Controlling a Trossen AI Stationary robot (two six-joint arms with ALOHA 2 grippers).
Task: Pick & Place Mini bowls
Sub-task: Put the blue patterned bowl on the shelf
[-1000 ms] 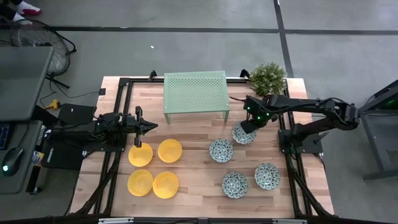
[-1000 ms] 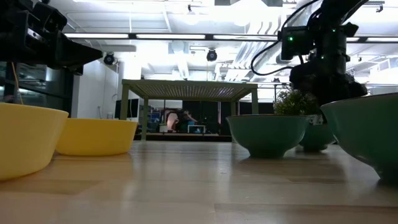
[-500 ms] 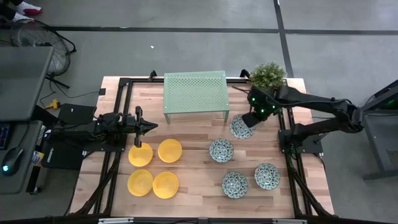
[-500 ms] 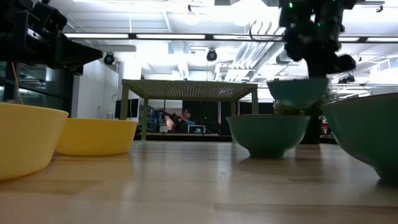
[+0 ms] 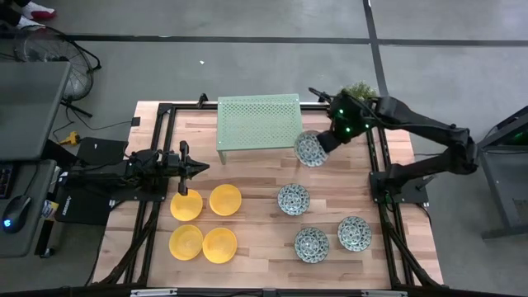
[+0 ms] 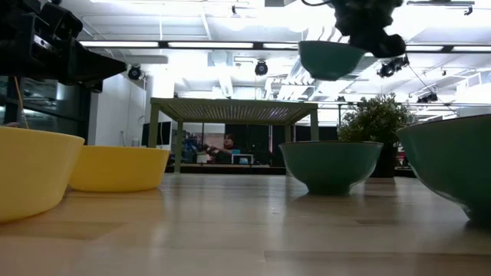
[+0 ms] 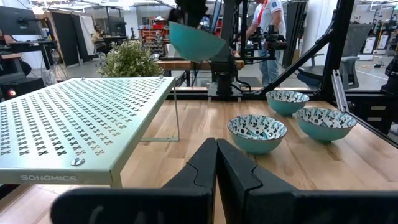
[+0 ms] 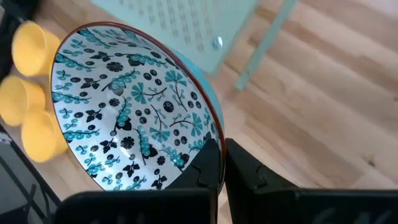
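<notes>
1. Wooden tabletop point(image 5: 264, 235) was seen carrying a pale green rack point(image 5: 259, 120) at its far edge.
2. One patterned bowl point(image 5: 309, 148) was held in the air beside the rack's right end, its rim pinched by the closed right tool point(image 8: 221, 163).
3. Three patterned bowls point(image 5: 293, 199) and four yellow bowls point(image 5: 224, 199) stood on the wood.
4. The potted plant point(image 5: 360, 89) was largely hidden behind the right arm.
5. The left tool point(image 7: 216, 163) was closed and empty, held near the yellow group.

The desk point(image 5: 264, 239) is seen as pale, smooth wood planks. The rack point(image 5: 259, 120) is matt perforated metal. The patterned bowl point(image 8: 134, 134) is glossy glazed ceramic, the yellow bowls point(image 5: 206, 223) matt.
</notes>
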